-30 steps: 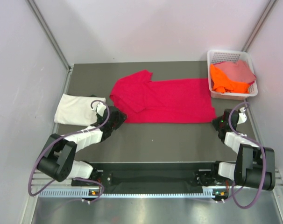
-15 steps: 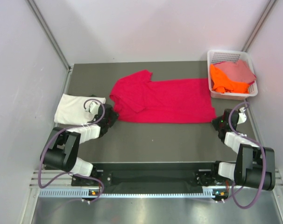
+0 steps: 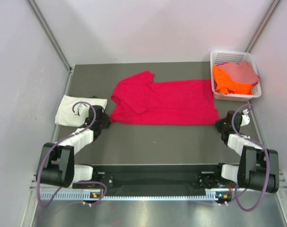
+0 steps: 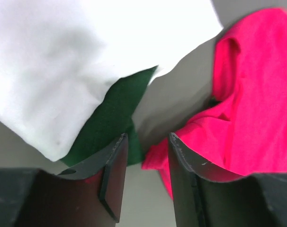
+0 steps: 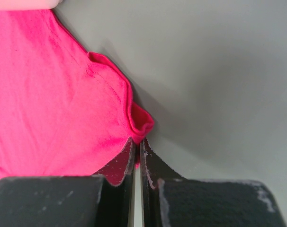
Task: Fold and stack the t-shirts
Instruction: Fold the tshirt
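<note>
A crimson-red t-shirt (image 3: 167,101) lies spread flat across the middle of the table. My left gripper (image 3: 102,121) is at its lower left corner, next to a folded cream-white t-shirt (image 3: 75,109). In the left wrist view the left gripper (image 4: 148,147) is open, with the red shirt's corner (image 4: 155,163) lying in the gap and the white shirt (image 4: 63,71) just beyond. My right gripper (image 3: 221,124) is shut on the red shirt's lower right corner (image 5: 141,124), pinched between the right gripper's tips (image 5: 138,142). Orange (image 3: 226,80) and dusty pink (image 3: 243,71) shirts lie in the basket.
A white lattice basket (image 3: 219,57) stands at the back right corner. A dark green patch (image 4: 115,113) shows under the white shirt's edge in the left wrist view. Grey walls enclose the table on three sides.
My left gripper has moved left toward the white shirt, and the red shirt's lower left corner has stayed where it was. The right gripper has stayed put.
</note>
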Robot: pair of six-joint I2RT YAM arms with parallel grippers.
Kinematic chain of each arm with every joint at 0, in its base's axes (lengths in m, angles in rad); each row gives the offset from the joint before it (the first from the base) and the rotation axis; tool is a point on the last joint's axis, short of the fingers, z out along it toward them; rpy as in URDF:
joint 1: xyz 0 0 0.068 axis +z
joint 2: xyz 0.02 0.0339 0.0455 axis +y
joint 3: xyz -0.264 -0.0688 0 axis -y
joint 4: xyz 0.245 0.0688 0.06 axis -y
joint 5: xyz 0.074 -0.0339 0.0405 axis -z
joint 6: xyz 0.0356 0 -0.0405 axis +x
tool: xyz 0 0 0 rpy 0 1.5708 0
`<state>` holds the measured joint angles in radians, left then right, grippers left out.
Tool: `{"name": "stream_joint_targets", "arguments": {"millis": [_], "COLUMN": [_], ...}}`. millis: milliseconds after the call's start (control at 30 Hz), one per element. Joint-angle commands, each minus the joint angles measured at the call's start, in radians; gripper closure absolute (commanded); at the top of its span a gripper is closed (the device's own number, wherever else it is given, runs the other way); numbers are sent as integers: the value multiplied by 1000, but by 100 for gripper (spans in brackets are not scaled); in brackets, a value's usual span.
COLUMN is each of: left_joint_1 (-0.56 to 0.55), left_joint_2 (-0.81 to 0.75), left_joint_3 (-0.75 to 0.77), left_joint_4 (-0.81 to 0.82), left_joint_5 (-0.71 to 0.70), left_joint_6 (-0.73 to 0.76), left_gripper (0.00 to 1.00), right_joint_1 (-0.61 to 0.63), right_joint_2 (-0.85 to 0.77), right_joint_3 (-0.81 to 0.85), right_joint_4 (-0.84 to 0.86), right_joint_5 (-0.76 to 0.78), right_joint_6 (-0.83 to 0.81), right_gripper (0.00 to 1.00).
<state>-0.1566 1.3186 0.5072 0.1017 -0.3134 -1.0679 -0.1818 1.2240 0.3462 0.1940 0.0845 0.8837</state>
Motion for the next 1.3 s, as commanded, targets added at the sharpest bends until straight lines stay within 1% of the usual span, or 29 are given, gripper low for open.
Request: {"name": "stream_joint_targets", "arguments": {"millis": [0, 67, 167, 333, 467, 567, 667, 767, 867, 933, 967, 1000, 1067, 1167, 1267], "left_joint_1": [3, -6, -40, -113, -147, -155, -155, -140, -106, -81, -54, -41, -5, 17, 15], "left_joint_2": [-71, -91, -122, -114, -50, 31, 86, 129, 146, 146, 134, 125, 76, -2, -60], "left_joint_3": [-4, -12, -44, -62, -52, -39, -19, 1, 13, 24, 27, 25, 17, 4, 7], "left_joint_4": [-20, -16, 24, 93, 147, 188, 199, 211, 213, 187, 152, 129, 69, 14, -8], "left_joint_5": [3, 64, 118, 123, 137, 140, 114, 86, 56, 48, 39, 27, 1, -64, -59], "left_joint_6": [43, 39, 17, -18, -44, -55, -56, -50, -34, -18, -12, 2, 9, 34, 55], "left_gripper": [54, 51, 49, 50, 55, 57, 59, 62, 71, 73, 79, 81, 82, 82, 82], "right_joint_1": [-12, -12, -12, -12, -12, -12, -12, -12, -12, -12, -12, -12, -13, -13, -13], "right_joint_2": [-24, -26, -26, -17, -14, -17, -17, -18, -20, -20, -20, -20, -21, -27, -31], "right_joint_3": [-1, -1, -1, 0, 2, 1, 0, 0, 0, 0, 0, 0, 0, -1, -1], "right_joint_4": [35, 35, 35, 39, 39, 41, 42, 41, 41, 39, 41, 39, 38, 36, 35], "right_joint_5": [12, 14, 12, 8, 4, 6, 6, 3, 3, 3, 3, 4, 8, 11, 12], "right_joint_6": [3, 3, 3, 3, 3, 1, 3, 1, 3, 1, 1, 3, 4, 6, 4], "right_gripper": [100, 100, 100, 100, 100, 100, 100, 100, 100, 100, 100, 100, 100, 100, 100]}}
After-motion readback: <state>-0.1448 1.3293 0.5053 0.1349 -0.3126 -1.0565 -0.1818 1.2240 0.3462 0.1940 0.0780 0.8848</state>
